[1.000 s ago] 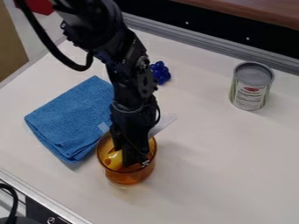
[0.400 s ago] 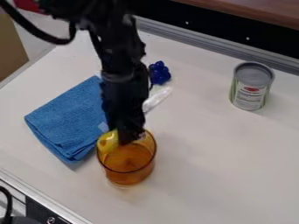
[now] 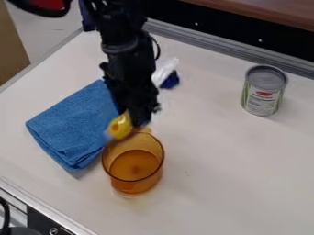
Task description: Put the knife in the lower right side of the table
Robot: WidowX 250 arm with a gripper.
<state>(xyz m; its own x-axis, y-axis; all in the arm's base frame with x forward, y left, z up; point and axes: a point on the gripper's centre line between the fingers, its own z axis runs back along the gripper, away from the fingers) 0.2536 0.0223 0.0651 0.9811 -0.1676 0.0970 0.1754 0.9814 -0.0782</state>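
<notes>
- While the upright grey-topped metal can (image 3: pixel 265 90) wears a printed label (image 3: pixel 261 100), its small writing is unreadable.
- Black two-finger gripper (image 3: pixel 140 119), hanging down, closed on the yellow-handled knife (image 3: pixel 120 126) — near the amber see-through cup's (image 3: pixel 133 166) back rim.
- That cup stands upright, open-topped, beside the folded blue cloth (image 3: pixel 75 125).

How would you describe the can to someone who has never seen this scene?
Start from the metal rail along the white table's top edge in the picture. Just below its right part stands a short, upright can. Its grey top and printed label set it apart from the amber cup.
</notes>
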